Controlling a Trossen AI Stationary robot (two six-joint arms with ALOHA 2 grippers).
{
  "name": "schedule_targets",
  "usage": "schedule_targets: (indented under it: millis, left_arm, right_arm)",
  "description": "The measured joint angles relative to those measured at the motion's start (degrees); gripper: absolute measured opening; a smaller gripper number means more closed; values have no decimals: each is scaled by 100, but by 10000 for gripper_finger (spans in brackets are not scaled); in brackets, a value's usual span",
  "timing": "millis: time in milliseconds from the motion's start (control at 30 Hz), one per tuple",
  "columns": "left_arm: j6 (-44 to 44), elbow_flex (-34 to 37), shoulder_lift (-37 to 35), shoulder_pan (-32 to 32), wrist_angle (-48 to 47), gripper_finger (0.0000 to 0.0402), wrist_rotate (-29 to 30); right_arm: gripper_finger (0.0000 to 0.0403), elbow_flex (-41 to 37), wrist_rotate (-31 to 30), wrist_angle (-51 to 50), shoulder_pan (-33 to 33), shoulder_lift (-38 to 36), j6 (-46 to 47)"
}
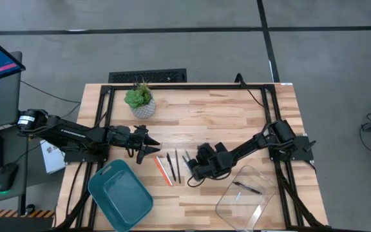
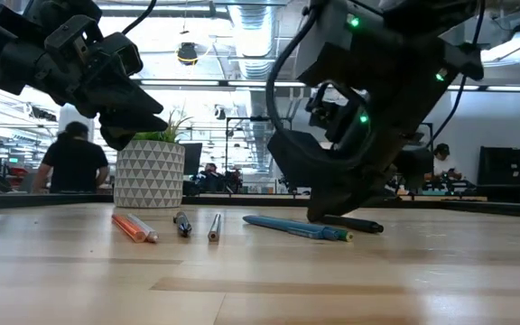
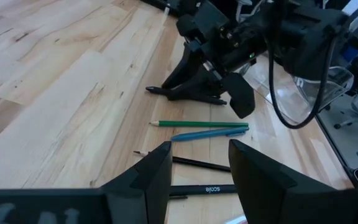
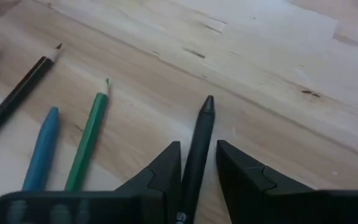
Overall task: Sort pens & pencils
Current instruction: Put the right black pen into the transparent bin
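Pens and pencils lie flat in a loose row mid-table: an orange-red pencil [image 1: 163,171], a green pencil [image 4: 89,143], a teal-blue pen [image 4: 42,149], a black pencil with a sharpened tip [image 4: 17,93] and a black pen with white lettering [image 3: 204,188]. My right gripper [image 4: 197,144] is open, slanting down at the table. Its fingers stand on either side of another black pen [image 4: 199,134], which lies on the wood; I see no touch. My left gripper [image 3: 197,168] hovers open above the row's left end [image 1: 148,147].
A teal tray [image 1: 120,195] sits at the near left. At the near right, a clear container [image 1: 243,193] holds one dark pen [image 1: 247,187]. A potted plant [image 1: 140,100] stands at the far left. Bare wood lies between the plant and the row.
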State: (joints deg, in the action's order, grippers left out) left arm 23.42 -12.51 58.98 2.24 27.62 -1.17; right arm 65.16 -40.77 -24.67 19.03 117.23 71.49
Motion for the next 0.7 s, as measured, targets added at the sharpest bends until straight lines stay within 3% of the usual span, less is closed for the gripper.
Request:
schedule_targets:
  millis: [700]
  left_arm:
    - [0, 0, 0, 2, 1, 149, -9]
  right_arm:
    - [124, -2, -177, -30, 12, 111, 200]
